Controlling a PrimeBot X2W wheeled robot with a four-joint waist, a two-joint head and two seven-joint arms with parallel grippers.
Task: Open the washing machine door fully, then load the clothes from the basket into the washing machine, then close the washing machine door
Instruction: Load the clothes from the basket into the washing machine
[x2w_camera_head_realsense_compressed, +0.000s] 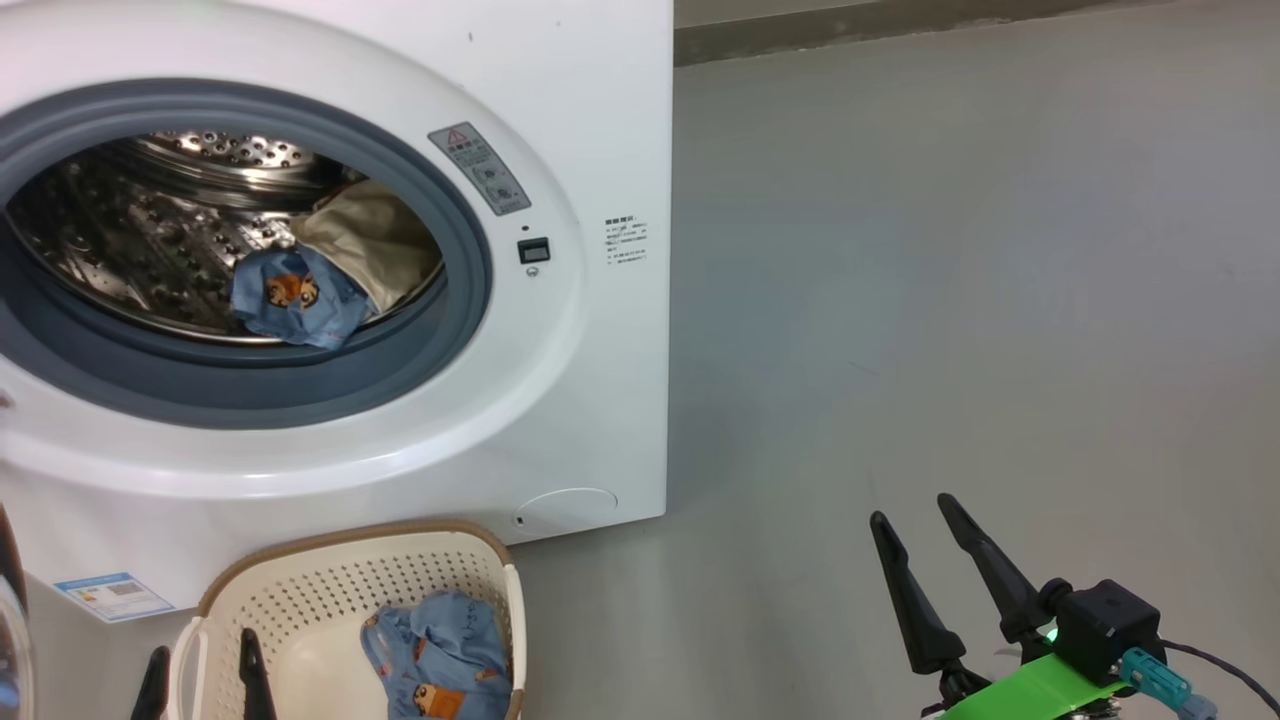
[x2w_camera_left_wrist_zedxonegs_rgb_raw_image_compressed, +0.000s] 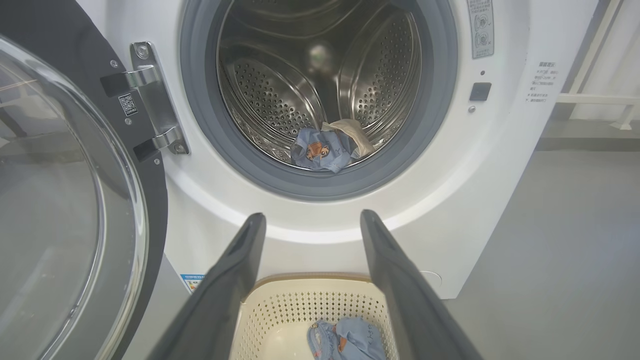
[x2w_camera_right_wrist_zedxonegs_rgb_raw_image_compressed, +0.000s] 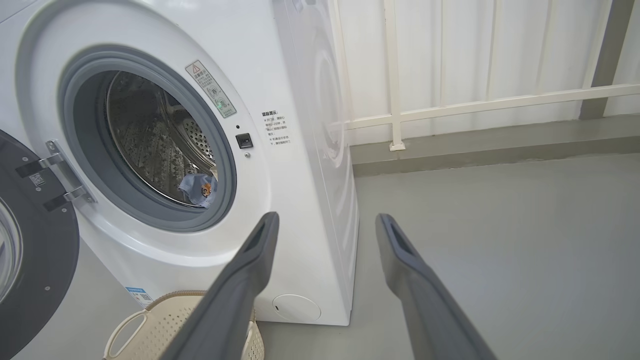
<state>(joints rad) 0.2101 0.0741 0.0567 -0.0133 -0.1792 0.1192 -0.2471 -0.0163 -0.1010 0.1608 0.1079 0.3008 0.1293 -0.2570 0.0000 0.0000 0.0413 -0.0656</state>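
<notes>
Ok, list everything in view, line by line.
white front-loading washing machine: one, white, on grey floor
round black-rimmed glass door: one, black and clear, swung open at left
perforated steel drum: one, silver, inside the machine
cream perforated plastic basket: one, brown-rimmed, before the machine
light blue printed garments: two, blue, one in drum, one in basket
cream garment: one, cream, in the drum
left gripper: one, dark, open, near the basket
right gripper: one, dark, open over floor

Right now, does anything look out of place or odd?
Nothing spilled or damaged. The blue garment in the drum lies at its front lip, by the grey gasket, where a closing door might pinch it. A second blue garment sits in the basket.
</notes>
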